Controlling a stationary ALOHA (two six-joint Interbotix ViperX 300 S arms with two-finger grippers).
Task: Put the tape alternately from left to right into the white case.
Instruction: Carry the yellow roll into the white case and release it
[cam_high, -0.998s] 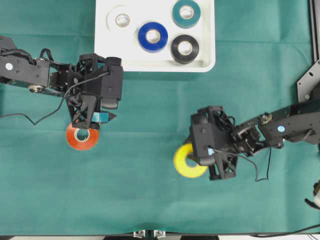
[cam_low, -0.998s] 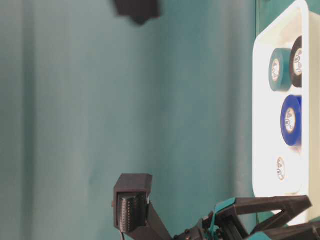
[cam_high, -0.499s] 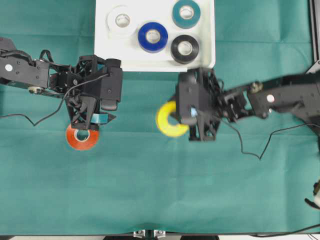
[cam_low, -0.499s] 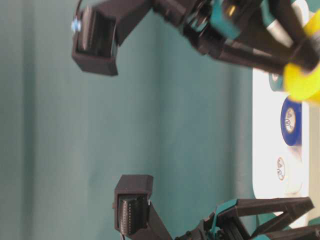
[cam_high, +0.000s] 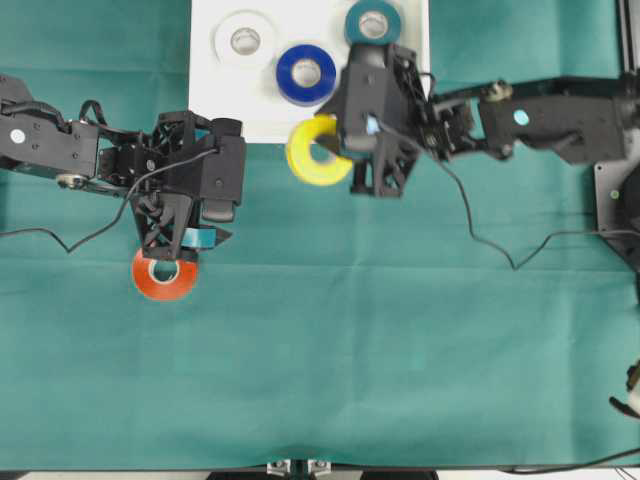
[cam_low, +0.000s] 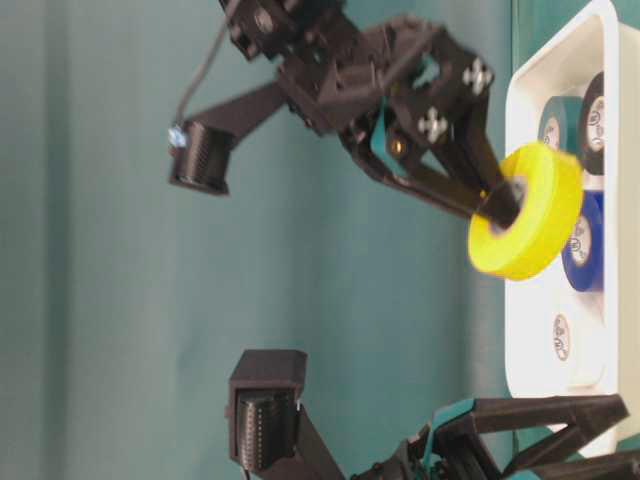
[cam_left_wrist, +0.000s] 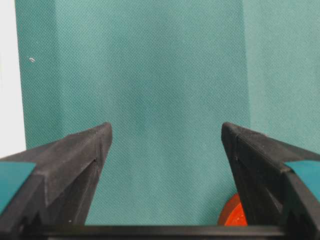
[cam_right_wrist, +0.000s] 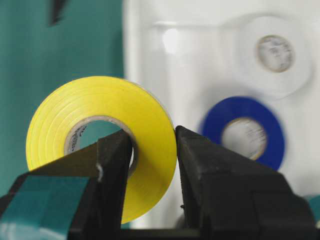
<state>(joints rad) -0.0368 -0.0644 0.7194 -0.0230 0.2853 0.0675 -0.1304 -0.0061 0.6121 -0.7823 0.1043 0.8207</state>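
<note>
Overhead view: the right gripper (cam_high: 328, 152) is clamped on the yellow roll (cam_high: 314, 152), one finger through the core and one on the outer face, holding it off the cloth at the near rim of the white case (cam_high: 258, 128). Inside the case lie the white roll (cam_high: 244, 39), the blue roll (cam_high: 306, 73) and the teal roll (cam_high: 372, 21); the black roll is hidden under the right arm. The left gripper (cam_high: 178, 240) hangs with its fingers spread wide just above the orange-red roll (cam_high: 164, 275), which lies flat on the green cloth (cam_high: 330, 350), well apart from the case. Table-level view: the yellow roll (cam_low: 524, 208) hangs on the right gripper's (cam_low: 503, 205) fingers, tilted, in front of the case rim (cam_low: 520, 330); behind it show the teal roll (cam_low: 560, 138), an edge of the black roll (cam_low: 594, 110), the blue roll (cam_low: 582, 240) and the white roll (cam_low: 562, 338). Left wrist view: both fingers (cam_left_wrist: 75, 165) stand far apart with bare cloth between them; a sliver of the orange-red roll (cam_left_wrist: 233, 214) shows beside the finger on the right of the picture. Right wrist view: the fingers (cam_right_wrist: 220, 175) pinch the wall of the yellow roll (cam_right_wrist: 100, 135), which stands on edge over the boundary of cloth and case; the blue roll (cam_right_wrist: 245, 131) and white roll (cam_right_wrist: 272, 52) lie blurred beyond.
</note>
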